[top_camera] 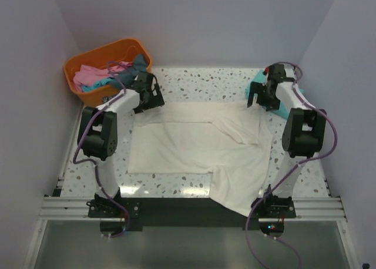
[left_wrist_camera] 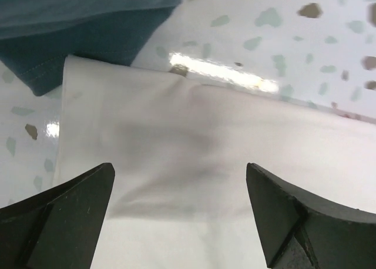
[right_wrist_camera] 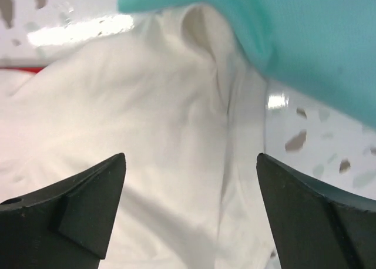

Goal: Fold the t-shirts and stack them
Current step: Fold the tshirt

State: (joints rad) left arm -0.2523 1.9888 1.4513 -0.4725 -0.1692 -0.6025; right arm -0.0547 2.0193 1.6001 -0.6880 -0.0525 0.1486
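Top view first: the cream-white t-shirt (top_camera: 194, 145) is spread across the middle of the speckled bench (top_camera: 200, 78). Its lower right part hangs over the near edge, at the bottom of the frame. The left pincer (top_camera: 147, 96) is at the shirt's upper left corner and the right pincer (top_camera: 261, 98) is at its upper right corner. The orange basket (top_camera: 76, 66) sits in the upper left of the frame with a pink t-shirt (top_camera: 88, 75) inside it. A dark grey-blue t-shirt (top_camera: 140, 62) spills over the basket's right rim. There's also a bit of the teal t-shirt (top_camera: 286, 110) peeking out beside the right arm.

Left wrist view: the left pincer (left_wrist_camera: 179, 213) is spread wide with nothing between its fingers (left_wrist_camera: 59, 222). The cream-white t-shirt (left_wrist_camera: 205, 145) fills the middle, lying flat. The dark grey-blue t-shirt (left_wrist_camera: 76, 40) is in the upper left, right up against the white shirt's corner. Bare bench (left_wrist_camera: 305, 40) shows in the upper right.

Right wrist view: the right pincer (right_wrist_camera: 191, 207) is wide open too and holding nothing. The cream-white t-shirt (right_wrist_camera: 117, 116) is bunched into folds under it. The teal t-shirt (right_wrist_camera: 305, 34) fills the upper right, just beside the white one. I can't tell whether either pincer's tips actually touch the cloth.
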